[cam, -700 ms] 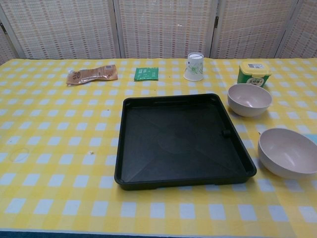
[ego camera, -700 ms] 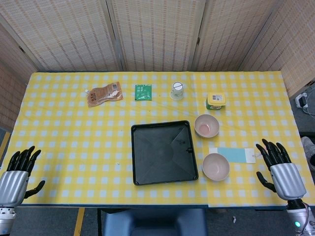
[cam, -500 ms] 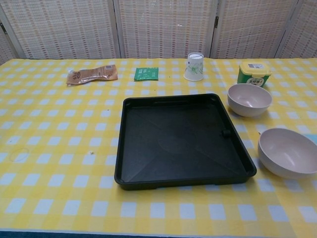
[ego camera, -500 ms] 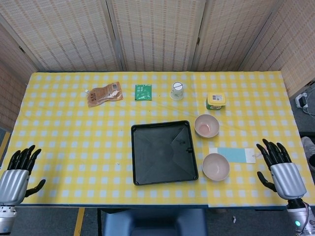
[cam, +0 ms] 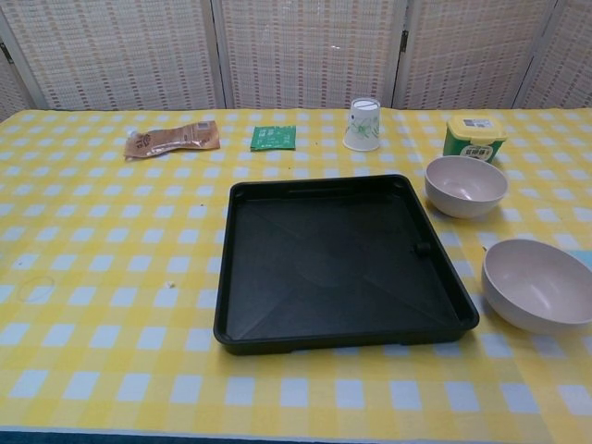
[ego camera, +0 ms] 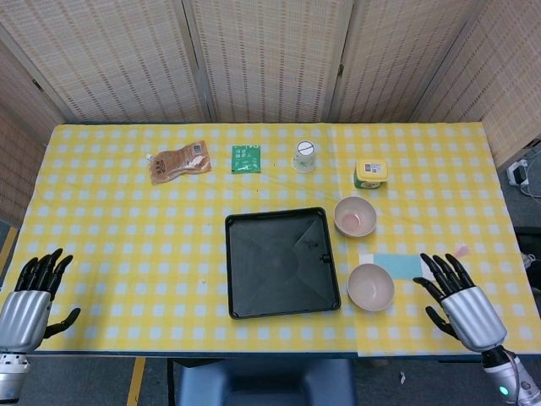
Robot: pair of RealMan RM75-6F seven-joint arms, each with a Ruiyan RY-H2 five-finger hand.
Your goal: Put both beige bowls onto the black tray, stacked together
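Observation:
A black tray (ego camera: 279,262) (cam: 338,259) lies in the middle of the yellow checked table. Two beige bowls stand to its right: the far bowl (ego camera: 355,216) (cam: 465,185) beside the tray's back corner, the near bowl (ego camera: 370,286) (cam: 538,284) beside its front corner. My right hand (ego camera: 459,300) hovers open over the table's front right edge, right of the near bowl, holding nothing. My left hand (ego camera: 30,296) sits open off the front left corner, far from everything. Neither hand shows in the chest view.
Along the back lie a brown pouch (ego camera: 179,161), a green packet (ego camera: 246,158), a white paper cup (ego camera: 304,156) and a green tub with a yellow lid (ego camera: 370,172). A pale blue card (ego camera: 397,265) lies between the near bowl and my right hand.
My right hand has moved left and toward the table's front, closer to the near bowl. The left hand and all objects stay put.

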